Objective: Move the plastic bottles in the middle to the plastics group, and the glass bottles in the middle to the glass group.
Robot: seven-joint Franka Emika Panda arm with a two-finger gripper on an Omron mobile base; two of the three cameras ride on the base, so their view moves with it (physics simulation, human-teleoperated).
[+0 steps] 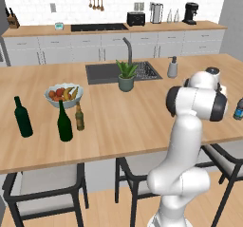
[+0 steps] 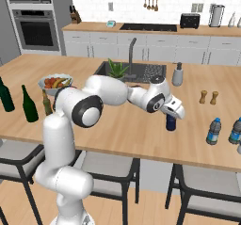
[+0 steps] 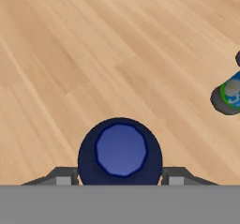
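The gripper [image 2: 172, 116] is seen over the wooden island counter [image 2: 141, 134], directly above the dark-blue plastic bottle [image 2: 171, 123], which is enclosed at its top between the fingers. In the hand view the bottle [image 3: 120, 152] is viewed end-on, its round cap facing the camera and a finger [image 3: 63, 177] placed at each flank; the jaws appear closed on it, though contact itself is not clearly resolved. The bottle's long axis is held vertical, neck upward. In the right base view its base is at or just above the counter; which cannot be told.

Two pale bluish plastic bottles [image 2: 214, 131] are shown standing upright near the right edge of the counter, well apart from the held bottle; one [image 3: 228, 94] is also seen in the hand view. Wooden salt and pepper shakers [image 2: 208, 97] are placed behind them.

The amber-brown glass bottle [image 1: 79, 117] is shown upright, neck up, just beside one of the two green wine bottles [image 1: 64, 122], in front of the fruit bowl [image 1: 63, 95]. A grey soap dispenser [image 1: 172, 67] is located by the sink [image 1: 104, 72].
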